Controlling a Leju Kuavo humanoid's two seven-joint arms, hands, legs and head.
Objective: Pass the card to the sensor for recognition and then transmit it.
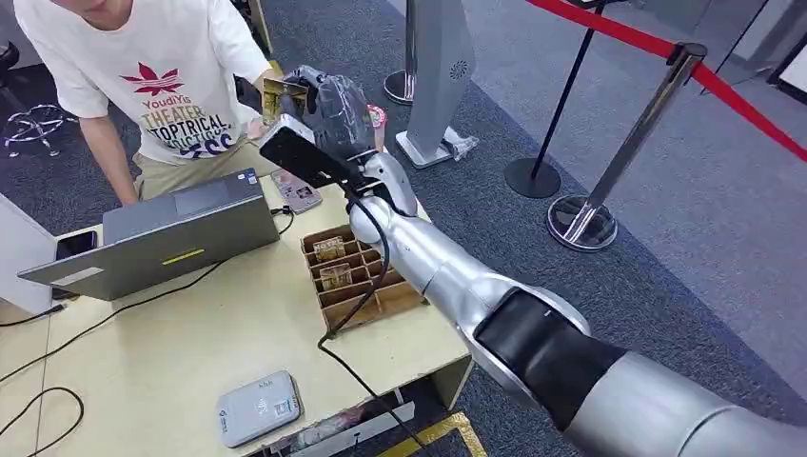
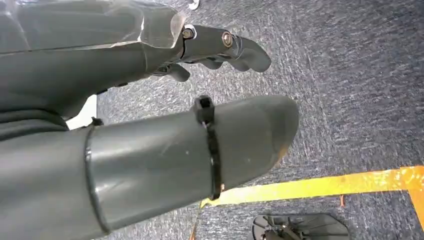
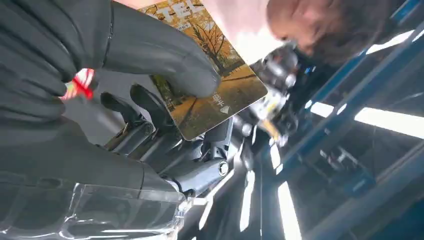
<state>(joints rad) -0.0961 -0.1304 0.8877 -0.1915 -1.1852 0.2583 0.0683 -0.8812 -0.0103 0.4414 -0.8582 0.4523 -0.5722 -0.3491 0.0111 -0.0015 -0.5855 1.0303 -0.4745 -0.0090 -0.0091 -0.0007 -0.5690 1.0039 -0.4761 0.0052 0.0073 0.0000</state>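
Right arm [image 1: 447, 276] silver with a black band near the elbow, black cable along the forearm, right hand [image 1: 328, 119] dark grey under clear plastic wrap; left hand [image 2: 150, 150] grey, black cable tie around thumb, 2 screws on a finger.

We see a golden-brown card [image 3: 220, 90] printed with autumn trees, pinched in our dark grey right hand [image 1: 333, 114]. At ten o'clock, a white shirt [image 1: 162, 67] bears a maroon leaf. The table [image 1: 171, 352] is pale yellow, the carpet [image 1: 685, 257] speckled blue-grey.
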